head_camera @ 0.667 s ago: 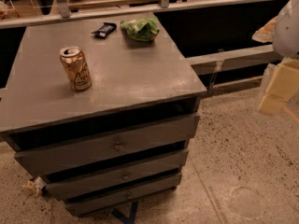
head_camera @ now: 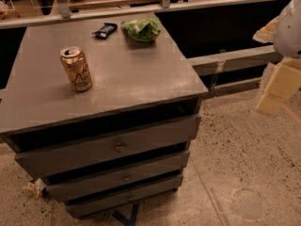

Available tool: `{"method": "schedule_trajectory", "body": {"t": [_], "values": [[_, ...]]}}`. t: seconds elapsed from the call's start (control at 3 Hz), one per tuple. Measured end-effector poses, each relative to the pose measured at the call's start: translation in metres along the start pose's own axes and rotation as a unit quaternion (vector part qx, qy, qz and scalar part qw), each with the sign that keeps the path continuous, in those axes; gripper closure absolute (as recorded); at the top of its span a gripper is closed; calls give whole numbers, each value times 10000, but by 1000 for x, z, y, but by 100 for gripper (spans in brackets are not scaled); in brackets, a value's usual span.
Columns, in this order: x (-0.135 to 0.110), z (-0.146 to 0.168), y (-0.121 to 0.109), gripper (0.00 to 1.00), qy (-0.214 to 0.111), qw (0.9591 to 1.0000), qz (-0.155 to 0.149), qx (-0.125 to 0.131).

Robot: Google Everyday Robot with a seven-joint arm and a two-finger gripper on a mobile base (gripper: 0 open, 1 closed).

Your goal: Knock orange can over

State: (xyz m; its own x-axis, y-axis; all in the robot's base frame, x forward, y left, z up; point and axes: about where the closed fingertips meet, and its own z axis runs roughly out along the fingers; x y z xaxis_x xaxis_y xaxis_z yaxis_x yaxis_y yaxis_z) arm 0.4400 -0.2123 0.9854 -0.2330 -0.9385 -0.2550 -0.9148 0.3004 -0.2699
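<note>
Your largest object is the grey drawer cabinet (head_camera: 141, 69), which fills the left and centre of the frame. Speckled floor (head_camera: 244, 164) runs along the lower right.

The gripper (head_camera: 278, 89) shows as pale cream blocks at the right edge of the frame, below a white rounded part of the arm. It sits out past the cabinet's right side, over the floor, and touches nothing. You cannot tell from this view how far it is open or whether it holds anything.

A green bag (head_camera: 142, 28) lies at the back of the cabinet top, in the upper centre of the frame.

The can (head_camera: 76, 69) stands upright on the left part of the top, with its pull-tab end up and its long axis vertical. It is well apart from the gripper, which has nearly the whole width of the top to cross towards the left. I judge that a sideways push high on the can's wall would tip it best.

A black wrapper (head_camera: 105, 29) lies just left of the bag, behind the can and clear of it.
</note>
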Motion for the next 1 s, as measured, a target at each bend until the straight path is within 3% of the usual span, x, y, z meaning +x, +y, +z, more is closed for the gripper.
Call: {"method": "schedule_trajectory", "body": {"t": [0.33,0.67,1.0], "values": [[13,17,1,0,-542,9945,900,-37],[11,31,5,0,-1464,9731,1776,60],[-15,43,2,0,-2407,9479,2080,185]]}}
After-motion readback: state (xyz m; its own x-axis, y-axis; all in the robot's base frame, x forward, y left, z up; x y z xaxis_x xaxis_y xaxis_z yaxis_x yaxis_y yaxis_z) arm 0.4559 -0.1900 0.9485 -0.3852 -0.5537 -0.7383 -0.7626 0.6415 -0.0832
